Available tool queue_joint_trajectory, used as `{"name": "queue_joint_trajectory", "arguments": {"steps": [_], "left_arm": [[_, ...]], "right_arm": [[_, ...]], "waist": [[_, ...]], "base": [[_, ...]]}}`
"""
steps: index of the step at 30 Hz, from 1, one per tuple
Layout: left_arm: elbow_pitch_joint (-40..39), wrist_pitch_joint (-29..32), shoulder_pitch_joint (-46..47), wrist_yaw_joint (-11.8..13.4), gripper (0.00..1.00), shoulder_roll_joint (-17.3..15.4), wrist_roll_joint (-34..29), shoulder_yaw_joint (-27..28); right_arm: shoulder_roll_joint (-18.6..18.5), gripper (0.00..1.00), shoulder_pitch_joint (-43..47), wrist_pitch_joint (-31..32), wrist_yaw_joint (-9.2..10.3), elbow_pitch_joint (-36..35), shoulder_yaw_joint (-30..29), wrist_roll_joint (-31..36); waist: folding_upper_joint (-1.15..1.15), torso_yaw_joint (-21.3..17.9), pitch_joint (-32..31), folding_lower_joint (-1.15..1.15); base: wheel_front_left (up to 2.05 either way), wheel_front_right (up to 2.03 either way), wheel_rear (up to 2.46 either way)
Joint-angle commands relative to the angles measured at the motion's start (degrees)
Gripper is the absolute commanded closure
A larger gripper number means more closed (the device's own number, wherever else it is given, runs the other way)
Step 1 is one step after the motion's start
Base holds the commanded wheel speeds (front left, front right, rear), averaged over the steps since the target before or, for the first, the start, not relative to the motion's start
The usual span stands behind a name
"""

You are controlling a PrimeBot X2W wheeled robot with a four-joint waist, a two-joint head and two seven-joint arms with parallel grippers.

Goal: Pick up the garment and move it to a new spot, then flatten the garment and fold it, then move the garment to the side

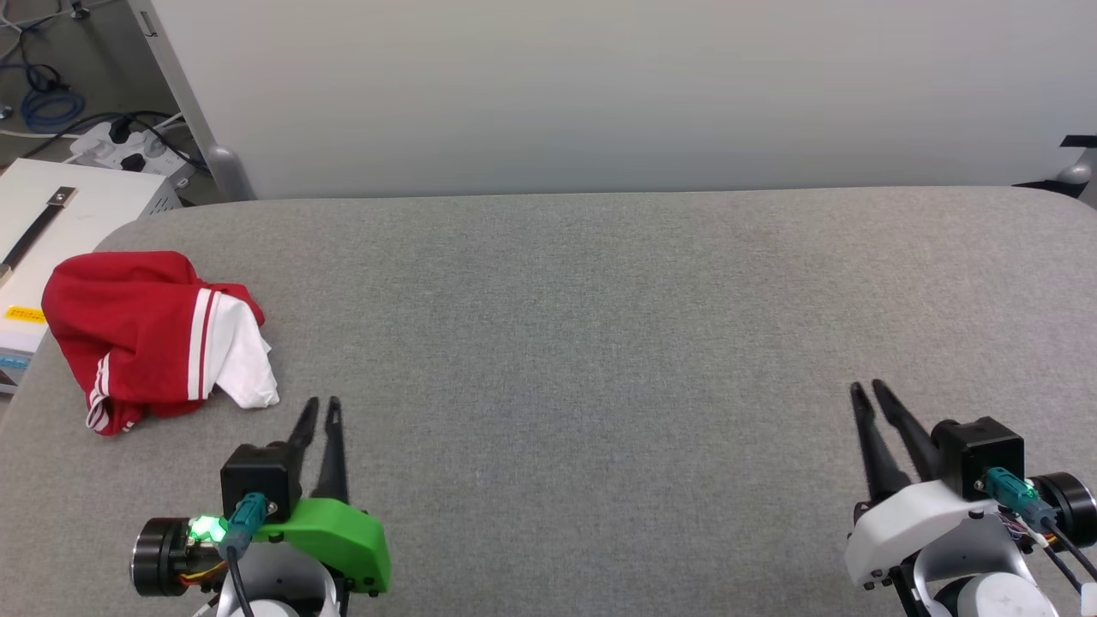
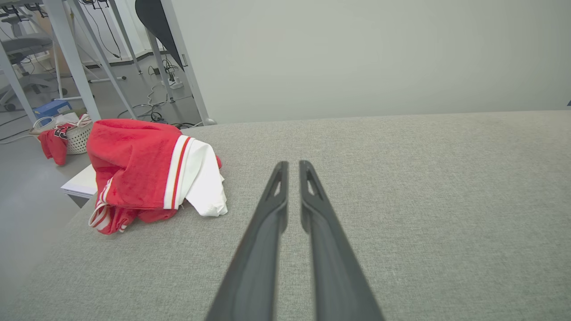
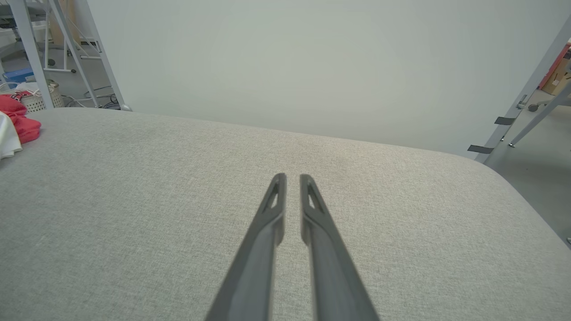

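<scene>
Left gripper (image 1: 320, 403): the two dark fingers (image 2: 267, 232) are seen slightly apart. A narrow slit is left between the tips, and the bare grey fabric of the table (image 1: 600, 343) is visible through it. The gripper is held over the table's near-left part, with its fingers pointed towards the table's far edge.

Right gripper (image 1: 866, 387): the same state is noted. Its fingers (image 3: 263, 236) are parted by a thin gap with only table fabric between them. It is held over the table's near-right part.

The garment (image 1: 137, 334) is found crumpled in a heap on the table at its left edge, about halfway between the near and far edges. It is clear of both grippers. The red body is bunched up, and a white sleeve with red-and-white striped trim is turned towards the table's middle. A striped edge is seen at the side of the heap facing the table's near edge.

A white box (image 1: 51, 214) is seen just off the table's left edge, partly hidden by the heap. A pale panel (image 1: 600, 86) is stood along the table's far edge. In the left wrist view, a basket (image 2: 78, 136) with red cloth is noted on the floor beyond the table's left side.
</scene>
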State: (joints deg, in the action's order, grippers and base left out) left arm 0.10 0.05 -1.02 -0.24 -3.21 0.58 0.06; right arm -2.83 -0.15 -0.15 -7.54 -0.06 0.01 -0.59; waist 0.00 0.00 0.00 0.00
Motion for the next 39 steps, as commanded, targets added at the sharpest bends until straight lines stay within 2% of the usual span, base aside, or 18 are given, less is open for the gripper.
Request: {"name": "queue_joint_trajectory", "arguments": {"steps": [1, 25, 39], "left_arm": [[0.01, -0.02, 0.00, 0.00, 0.00, 0.00, 0.01, 0.01], [1.95, -2.81, -0.09, 0.16, 0.00, 0.06, 3.42, 0.16], [2.74, -4.47, -0.35, -0.10, 0.00, 0.10, 5.01, 0.27]], "right_arm": [[0.00, 0.00, 0.00, -0.01, 0.00, 0.00, 0.00, -0.01], [-0.01, 0.00, -0.59, -2.78, 0.01, 1.26, -1.04, -3.56], [-0.01, 0.00, -0.81, -4.41, 0.02, 2.11, -1.07, -3.12]], "waist": [[0.00, 0.00, 0.00, 0.00], [0.00, 0.13, 0.39, 0.00], [0.00, 0.24, 0.41, 0.00]], "base": [[0.00, 0.00, 0.00], [0.00, 0.00, 0.00], [0.00, 0.00, 0.00]]}}
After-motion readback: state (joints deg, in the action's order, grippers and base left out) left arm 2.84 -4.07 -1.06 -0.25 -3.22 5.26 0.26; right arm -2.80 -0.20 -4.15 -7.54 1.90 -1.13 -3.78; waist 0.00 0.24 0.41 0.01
